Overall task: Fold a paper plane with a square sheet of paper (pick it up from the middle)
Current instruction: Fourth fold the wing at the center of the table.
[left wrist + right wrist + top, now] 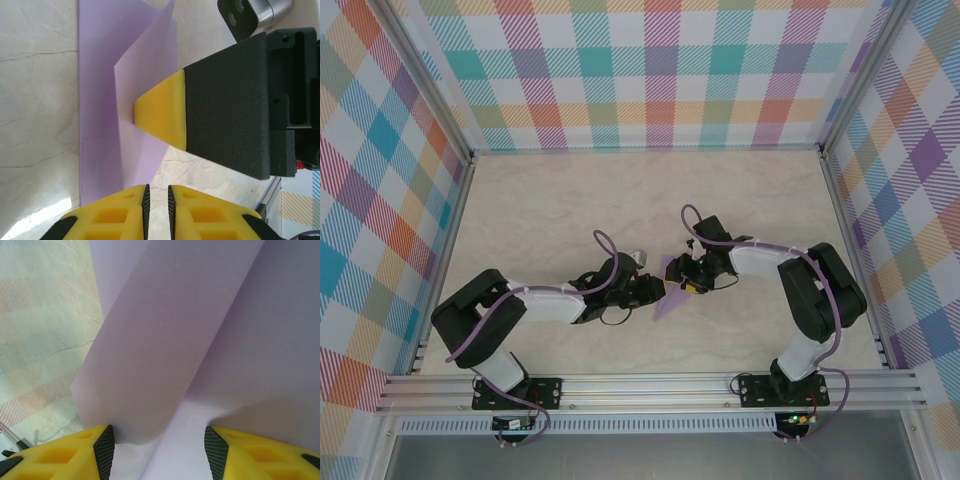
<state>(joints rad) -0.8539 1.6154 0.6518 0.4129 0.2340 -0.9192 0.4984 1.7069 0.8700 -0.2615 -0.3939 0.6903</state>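
The sheet of paper (667, 300) is a creased lavender shape lying between the two arms at mid table. In the left wrist view the paper (100, 100) lies flat with one folded flap raised, and a yellow fingertip (162, 117) of the right gripper presses down on that flap. My left gripper (157, 189) stands at the paper's near edge, its jaws drawn to a narrow slit with bare table showing through. My right gripper (159, 440) is open wide, directly over the folded paper (175, 340), with a crease running between its fingers. In the top view the left gripper (658, 290) and right gripper (688, 283) almost meet.
The marble-look tabletop (570, 210) is ringed by plaid walls and aluminium rails (650, 390). Both arms' elbows and lavender cables sit far apart, to the left and right. The right arm's black wrist body (240, 105) sits close beside the left gripper.
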